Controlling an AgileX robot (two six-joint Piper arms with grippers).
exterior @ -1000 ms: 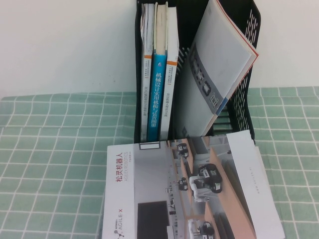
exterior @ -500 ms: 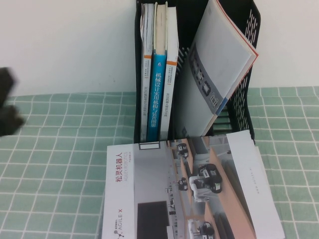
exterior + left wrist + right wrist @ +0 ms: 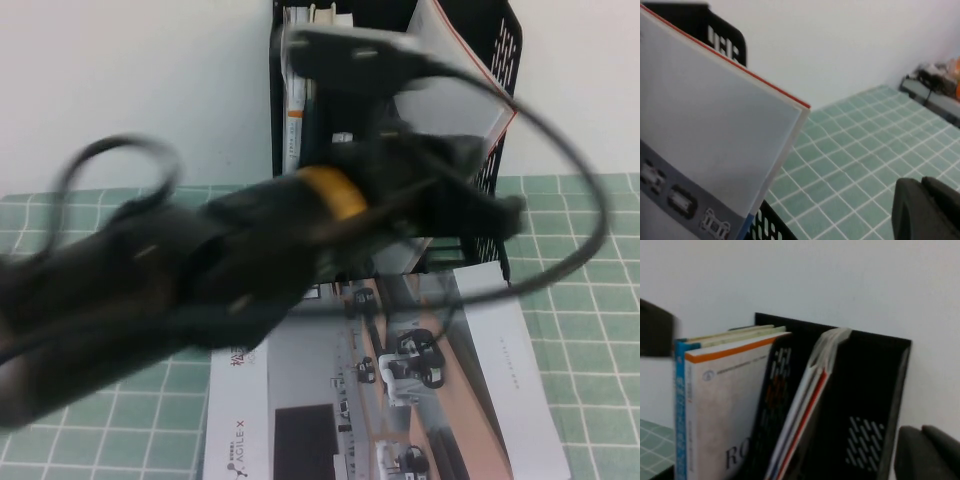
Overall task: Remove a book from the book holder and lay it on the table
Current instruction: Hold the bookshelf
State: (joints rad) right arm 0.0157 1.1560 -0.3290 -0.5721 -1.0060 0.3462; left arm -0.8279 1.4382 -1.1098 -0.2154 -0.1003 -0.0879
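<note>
The left arm lies across the high view from the lower left, and the left end effector (image 3: 490,212) is up against the front of the book holder (image 3: 503,40), at its right-hand compartment. Whether its fingers are spread or closed cannot be told. The book (image 3: 805,415) is in that right-hand compartment. It leans at a slant among a few thin brochures and shows little more than a red-orange edge behind the grey-and-white brochure (image 3: 715,130). In the left wrist view that grey-and-white cover fills the near side, so the left end effector is very near the leaning stack, just beside its front face. No contact with the book itself can be made out. The other compartment holds several upright books (image 3: 725,405), spines outward. An AgileX brochure (image 3: 480,380) lies flat on the worktop (image 3: 590,300) just in front of the book holder, partly under the left arm. The right end effector (image 3: 927,452) does not appear in the high view. Its wrist view looks at the book holder from the side, level with the tops of the books and clear of them, and its fingers are closed together with nothing between them.
</note>
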